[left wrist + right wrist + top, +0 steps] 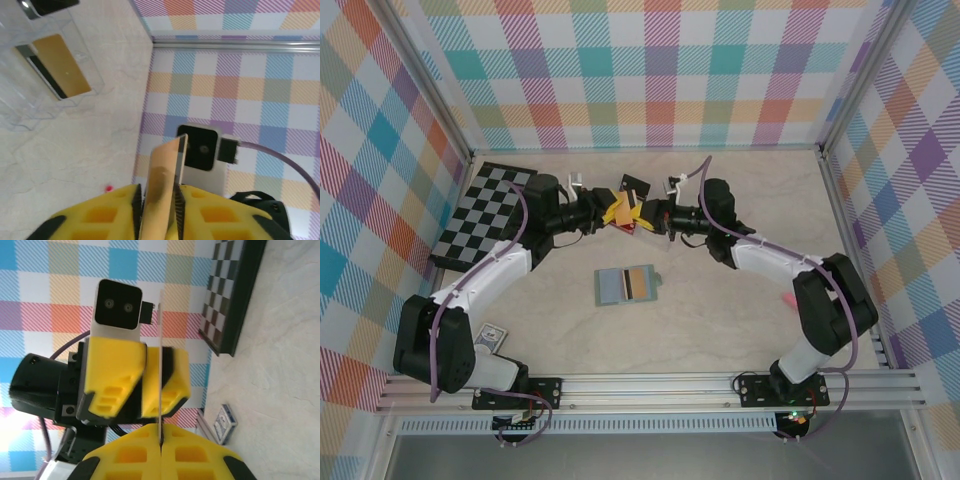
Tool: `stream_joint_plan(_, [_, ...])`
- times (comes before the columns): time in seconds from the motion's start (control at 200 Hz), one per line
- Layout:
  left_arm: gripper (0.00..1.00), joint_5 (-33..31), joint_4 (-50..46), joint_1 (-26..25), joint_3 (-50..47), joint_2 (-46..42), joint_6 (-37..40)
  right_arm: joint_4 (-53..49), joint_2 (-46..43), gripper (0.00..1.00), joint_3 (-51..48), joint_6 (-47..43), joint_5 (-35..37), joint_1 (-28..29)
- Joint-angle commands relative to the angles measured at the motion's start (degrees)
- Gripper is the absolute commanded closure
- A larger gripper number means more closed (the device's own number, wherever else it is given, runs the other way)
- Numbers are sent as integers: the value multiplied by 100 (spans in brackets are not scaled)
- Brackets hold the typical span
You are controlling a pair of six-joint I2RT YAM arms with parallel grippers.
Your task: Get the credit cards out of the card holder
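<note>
Hovering above the table [740, 330], my two arms meet in the air well beyond the card holder [627, 285], which lies open and flat, nearer my bases. One credit card [161, 320] lies roughly flat between the grippers, its short axis running from one to the other. My right gripper [161, 445] has its fingers pressed tight on one edge. My left gripper [157, 197] flanks the other edge, and I cannot tell whether those pads grip it or merely stand beside it. I judge the right arm should draw it away straight along that axis.
</note>
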Motion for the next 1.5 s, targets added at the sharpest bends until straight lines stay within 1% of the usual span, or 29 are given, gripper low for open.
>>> stream_joint_plan(0.0, [51, -453, -1099, 18, 243, -208, 674, -1809, -415, 100, 411, -1714, 336, 55])
stream_joint_plan(0.06, [38, -671, -1888, 26, 439, -160, 1063, -2684, -503, 100, 709, -2734, 586, 53])
stream_joint_plan(0.16, [23, -778, -2731, 112, 727, -3, 1538, -3719, -482, 100, 1171, -4003, 1062, 32])
stream_joint_plan(0.26, [13, -1184, -3380, 166, 938, 71, 1995, -4532, -325, 100, 1672, -4990, 1505, 0])
stream_joint_plan(0.335, [7, -1427, -3661, 184, 1043, 73, 2415, -5119, -161, 100, 2049, -5737, 1859, -29])
stream_joint_plan(0.365, [4, -1549, -3798, 185, 1095, 68, 2591, -5300, -100, 100, 2160, -6015, 1892, -56])
stream_joint_plan(0.44, [0, -1834, -4117, 185, 1194, 61, 3020, -5735, 72, 100, 2471, -6775, 1675, -146])
stream_joint_plan(0.555, [0, -2179, -4353, 193, 1207, 20, 3421, -6445, 327, 100, 2952, -7803, 1817, -258])
stream_joint_plan(0.575, [0, -2217, -4366, 193, 1194, 3, 3469, -6527, 352, 100, 3007, -8112, 1847, -267])
stream_joint_plan(0.62, [0, -2299, -4407, 193, 1175, -6, 3563, -6642, 384, 100, 3083, -8489, 1992, -286])
stream_joint_plan(0.775, [0, -2300, -4445, 202, 1093, 28, 3778, -7081, 634, 100, 3412, -9679, 2072, -480])
stream_joint_plan(0.97, [0, -2232, -4224, 200, 805, 22, 3724, -7569, 1270, 100, 3945, -10890, 2290, -549])
stream_joint_plan(1.1, [0, -2061, -4113, 202, 727, 92, 3608, -7644, 1647, 100, 4246, -11239, 2363, -637])
stream_joint_plan(1.22, [0, -1892, -4116, 198, 718, 152, 3546, -7706, 2000, 100, 4634, -11308, 2273, -748])
stream_joint_plan(1.345, [0, -1881, -4262, 202, 805, 210, 3644, -7894, 2395, 100, 5038, -11478, 2368, -784])
stream_joint_plan(1.5, [0, -2056, -4366, 202, 806, 148, 3693, -8190, 2729, 100, 5356, -11615, 2452, -847])
